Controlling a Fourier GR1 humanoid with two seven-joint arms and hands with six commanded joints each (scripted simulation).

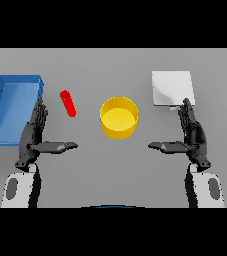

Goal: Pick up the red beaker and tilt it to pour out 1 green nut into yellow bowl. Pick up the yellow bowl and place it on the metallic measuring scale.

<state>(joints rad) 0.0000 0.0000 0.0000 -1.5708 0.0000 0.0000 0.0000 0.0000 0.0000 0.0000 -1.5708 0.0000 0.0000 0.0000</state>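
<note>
In the head view, nothing is held yet. The left hand [34,136] is seen with fingers straight and the thumb stretched inward, empty; the right hand [191,135] mirrors it, equally spread and empty.

The small red cylindrical beaker [68,103] is found just ahead of the left hand's fingertips and slightly inward of them, apparently tilted or lying at a slant on the grey table [115,170]. The round yellow plastic bowl [118,117] sits between the two hands, ahead of both thumbs. The square metallic measuring scale [171,88] lies ahead of the right hand, its near corner almost touched by the fingertips.

Several risks can be judged. Since the beaker is slim and slanted, it could be rolled or knocked away if approached with straight fingers rather than closed round squarely. No green nut can be made out, so how many are inside cannot be told; too steep a tilt could release more than one, or send the nut past the bowl's rim. The bowl could be nudged by the beaker-carrying hand while pouring.

A shallow blue rectangular tray [12,107] lies outward of and just beside the left hand; it could be brushed by the arm. The path from bowl to scale appears unobstructed.
</note>
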